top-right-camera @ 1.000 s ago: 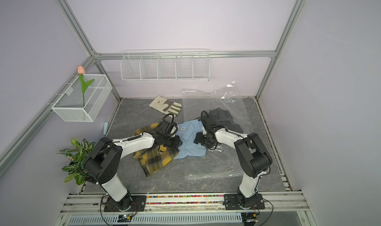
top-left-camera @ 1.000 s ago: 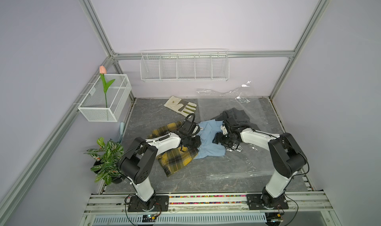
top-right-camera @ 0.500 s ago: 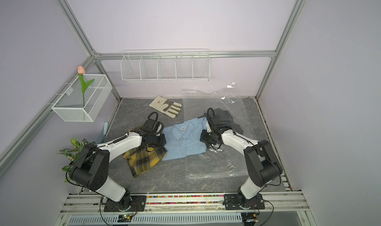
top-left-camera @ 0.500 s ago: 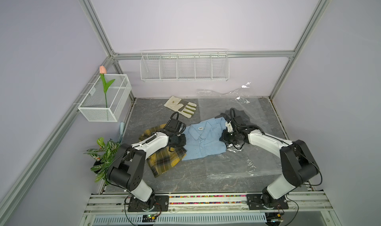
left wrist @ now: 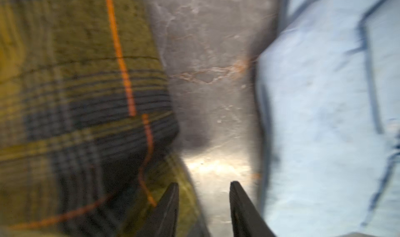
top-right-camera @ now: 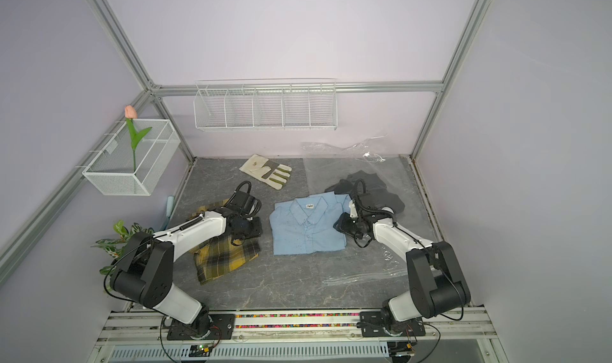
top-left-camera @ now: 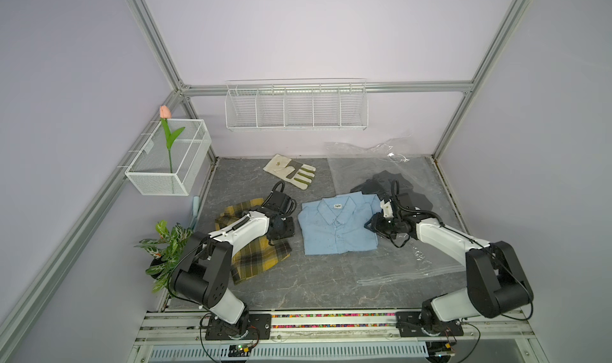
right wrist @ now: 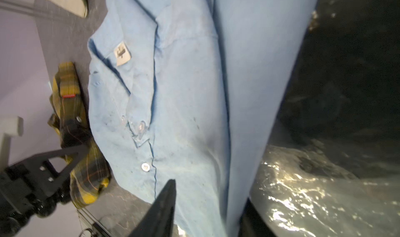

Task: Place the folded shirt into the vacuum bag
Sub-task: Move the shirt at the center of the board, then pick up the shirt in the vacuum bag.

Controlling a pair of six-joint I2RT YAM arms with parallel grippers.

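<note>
The folded pale-blue button-up shirt lies flat on the grey marbled counter. Its collar is toward the back wall and its hem toward the arm bases. I'd judge its long axis runs side to side, skewed slightly.

The large clear crinkly plastic vacuum bag spreads out from the shirt's right-hand edge. That edge sits over the bag's margin. I can't tell if any cloth is inside, so I'd call the shirt not yet bagged.

The right end effector has its jaws spread, straddling that same edge of the shirt without squeezing it. The left end effector is also spread and empty. It hangs over bare counter just off the shirt's opposite edge, beside a yellow-and-black plaid cloth.

The shirt looks light, soft and limp. Lifted by one corner it would probably droop and unfold. The doubled side edges, taken by both arms at once, seem the safest hold.

The bag looks slippery and flimsy, likely to slide or bunch as cloth pushes in.
</note>
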